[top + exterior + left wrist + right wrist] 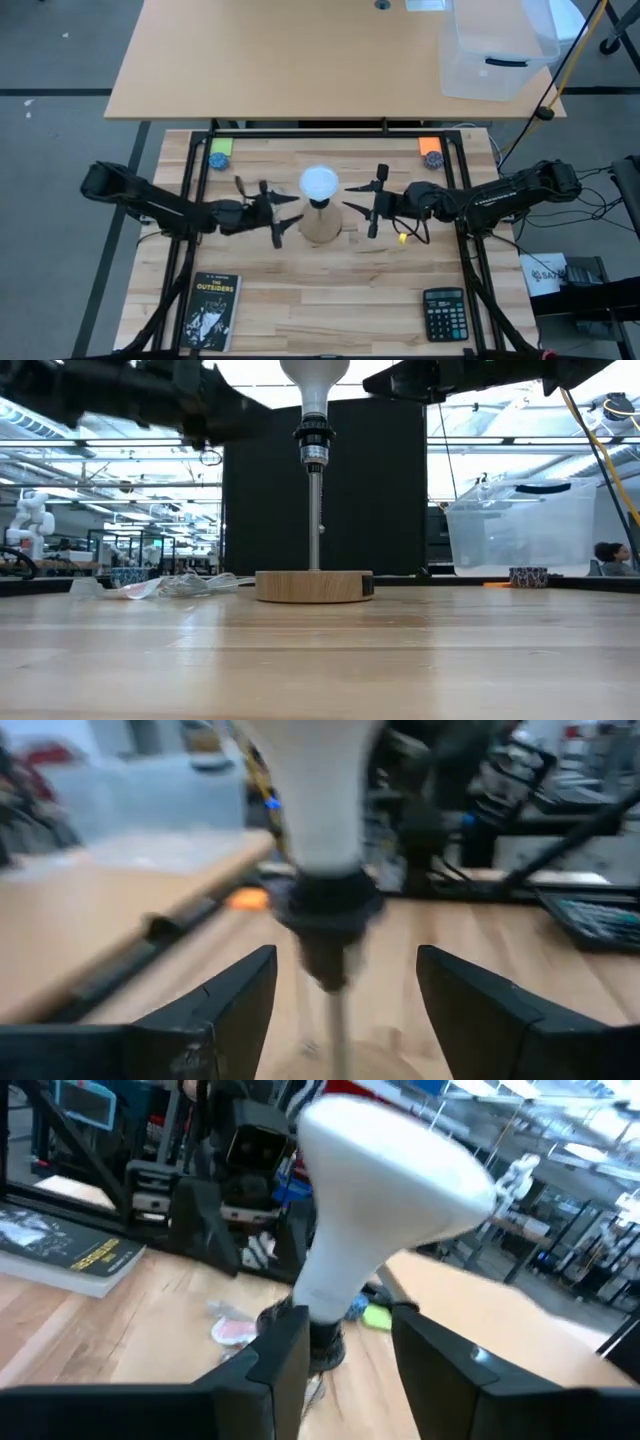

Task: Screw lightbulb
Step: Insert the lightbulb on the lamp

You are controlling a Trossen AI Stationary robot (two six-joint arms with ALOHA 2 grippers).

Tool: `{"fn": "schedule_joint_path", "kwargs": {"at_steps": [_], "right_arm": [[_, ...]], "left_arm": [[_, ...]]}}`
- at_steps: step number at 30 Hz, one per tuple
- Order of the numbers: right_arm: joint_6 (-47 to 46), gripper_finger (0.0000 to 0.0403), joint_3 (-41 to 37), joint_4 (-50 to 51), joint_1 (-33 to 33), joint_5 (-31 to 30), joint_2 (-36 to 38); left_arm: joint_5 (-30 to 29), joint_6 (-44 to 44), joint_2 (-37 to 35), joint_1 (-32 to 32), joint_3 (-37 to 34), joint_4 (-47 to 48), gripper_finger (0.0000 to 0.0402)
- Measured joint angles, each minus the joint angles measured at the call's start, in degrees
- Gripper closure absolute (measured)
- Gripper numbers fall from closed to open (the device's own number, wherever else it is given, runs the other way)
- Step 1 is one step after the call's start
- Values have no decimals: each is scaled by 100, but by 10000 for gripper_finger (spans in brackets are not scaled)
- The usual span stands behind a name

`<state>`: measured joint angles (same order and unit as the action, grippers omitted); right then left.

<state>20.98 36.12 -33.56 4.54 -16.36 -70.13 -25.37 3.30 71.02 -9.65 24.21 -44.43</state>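
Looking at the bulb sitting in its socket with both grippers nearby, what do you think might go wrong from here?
The lightbulb tops a thin stem on the stand; a sideways push might tip it. The left gripper is open and off the bulb, so nothing steadies it. The right gripper sits off to the right of the bulb; a loose grip may slip.
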Motion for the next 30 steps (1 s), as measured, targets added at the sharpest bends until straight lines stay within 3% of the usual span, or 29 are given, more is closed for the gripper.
{"fn": "schedule_joint_path", "kwargs": {"at_steps": [3, 6, 14, 17, 22, 30], "right_arm": [[192, 289, 0, -282, 0, 0, 0], [316, 318, 0, -490, -3, 0, 0], [414, 394, 0, -1123, -48, 4, -2], [455, 400, 0, -1356, -48, 9, -2], [495, 402, 25, -1712, -51, 18, -46], [329, 402, 383, -1674, -229, -48, -425]], "left_arm": [[-467, 458, -498, -113, 0, 65, 170], [-524, 915, -879, -161, 0, -62, 202], [-522, 1683, -1127, -156, 2, -725, 345], [-518, 1744, -1127, -146, 2, -916, 390], [-45, 1825, -1125, -107, 297, -1020, 399], [376, 1611, -754, 108, 914, 22, 400]]}}
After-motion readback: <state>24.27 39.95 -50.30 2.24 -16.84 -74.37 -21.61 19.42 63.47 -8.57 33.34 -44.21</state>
